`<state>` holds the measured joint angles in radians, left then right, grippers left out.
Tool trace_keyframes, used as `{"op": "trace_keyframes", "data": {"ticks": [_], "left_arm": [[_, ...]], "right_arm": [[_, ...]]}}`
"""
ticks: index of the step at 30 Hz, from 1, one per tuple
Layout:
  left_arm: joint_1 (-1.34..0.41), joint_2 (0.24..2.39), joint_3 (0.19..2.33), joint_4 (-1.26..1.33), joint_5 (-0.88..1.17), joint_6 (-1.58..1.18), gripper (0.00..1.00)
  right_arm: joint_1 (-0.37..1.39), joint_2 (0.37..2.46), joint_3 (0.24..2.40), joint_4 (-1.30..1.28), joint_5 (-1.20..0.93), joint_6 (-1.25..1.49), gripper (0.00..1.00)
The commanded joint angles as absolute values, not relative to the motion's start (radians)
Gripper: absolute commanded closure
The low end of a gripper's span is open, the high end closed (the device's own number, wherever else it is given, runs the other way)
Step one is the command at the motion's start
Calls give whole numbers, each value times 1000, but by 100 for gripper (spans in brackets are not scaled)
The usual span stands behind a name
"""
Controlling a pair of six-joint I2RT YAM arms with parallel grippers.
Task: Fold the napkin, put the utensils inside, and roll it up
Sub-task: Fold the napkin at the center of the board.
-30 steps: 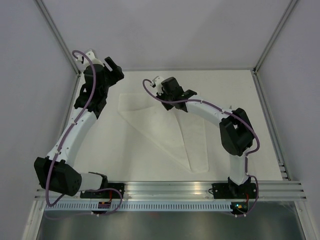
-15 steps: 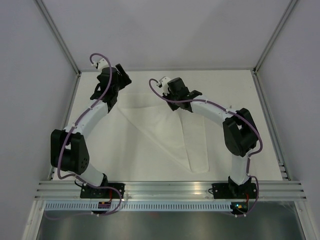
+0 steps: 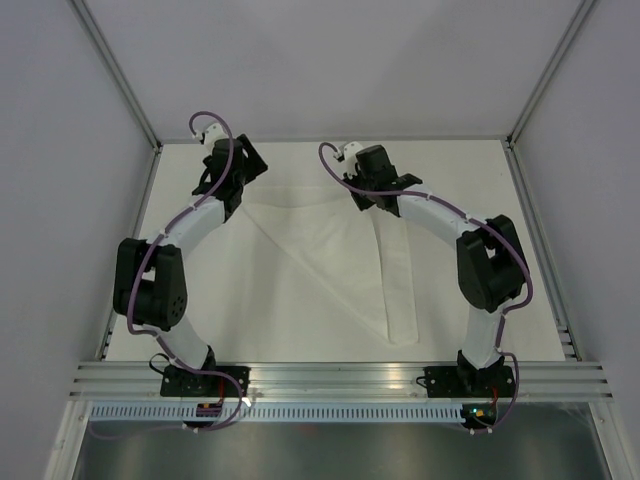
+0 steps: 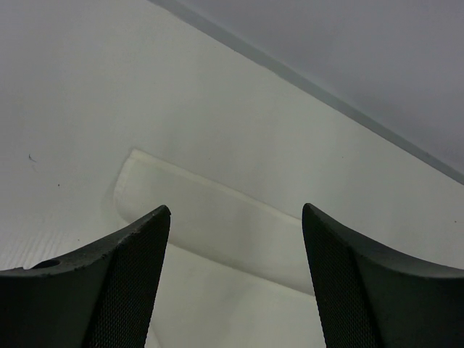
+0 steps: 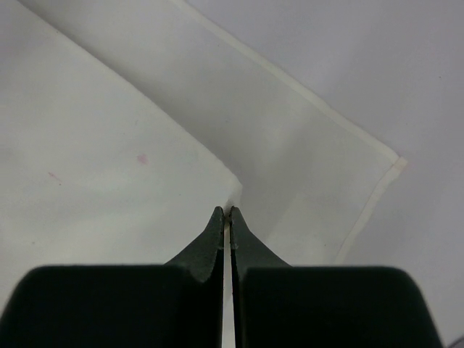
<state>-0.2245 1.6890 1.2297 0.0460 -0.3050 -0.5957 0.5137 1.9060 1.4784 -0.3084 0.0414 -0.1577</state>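
Observation:
The white napkin (image 3: 330, 262) lies partly folded on the white table, with a wide edge at the back and a narrow tail toward the near right. My right gripper (image 3: 372, 203) is shut on a raised corner of its top layer (image 5: 109, 145). That layer meets the fingertips (image 5: 226, 210), and the lower layer (image 5: 312, 163) spreads beyond them. My left gripper (image 3: 238, 185) hovers open over the napkin's far left corner (image 4: 217, 225), with nothing between its fingers (image 4: 235, 208). The utensils are out of view.
The back wall's base (image 4: 326, 90) runs close behind the left gripper. Metal frame rails (image 3: 540, 250) border the table's sides, and an aluminium rail (image 3: 340, 375) crosses the near edge by the arm bases. A faint pink spot (image 5: 142, 158) marks the napkin.
The right gripper has moved right and toward the back with the napkin corner, drawing the top layer along. The left arm swung right to the napkin's far left corner, its jaws narrowing slightly.

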Motion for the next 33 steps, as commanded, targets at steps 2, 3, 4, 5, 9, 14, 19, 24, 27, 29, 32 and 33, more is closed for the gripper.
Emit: {"op": "trace_keyframes", "data": {"ticks": [2,3,4,5,9,14,19,24,27,29,32,33], "left_arm": [[-221,1718,1256,104,-298,-637,22],[-221,1726,1259,104,-299,-635,22],[-221,1739,1267,106,-301,-635,22],[-221,1747,1273,103,-302,-635,22],[-221,1784,1298,97,-304,-640,23],[-222,1810,1304,98,-307,-646,23],[-219,1819,1307,100,-305,-647,23],[-218,1825,1310,103,-304,-646,23],[-219,1825,1310,103,-304,-644,23],[-216,1825,1313,103,-304,-643,23],[-216,1824,1312,103,-304,-641,23],[-216,1824,1310,101,-304,-640,23]], "right_arm": [[494,1853,1474,-275,22,-153,100],[489,1852,1473,-272,21,-152,100],[483,1848,1473,-270,18,-150,100],[480,1847,1471,-270,18,-150,100],[474,1833,1467,-264,15,-149,100],[462,1821,1460,-258,18,-153,99],[440,1821,1456,-245,11,-153,100],[416,1835,1473,-241,5,-153,100],[405,1847,1489,-244,3,-153,100],[402,1851,1494,-244,5,-155,99],[397,1861,1494,-238,5,-153,100],[396,1867,1494,-238,5,-153,100]]}}
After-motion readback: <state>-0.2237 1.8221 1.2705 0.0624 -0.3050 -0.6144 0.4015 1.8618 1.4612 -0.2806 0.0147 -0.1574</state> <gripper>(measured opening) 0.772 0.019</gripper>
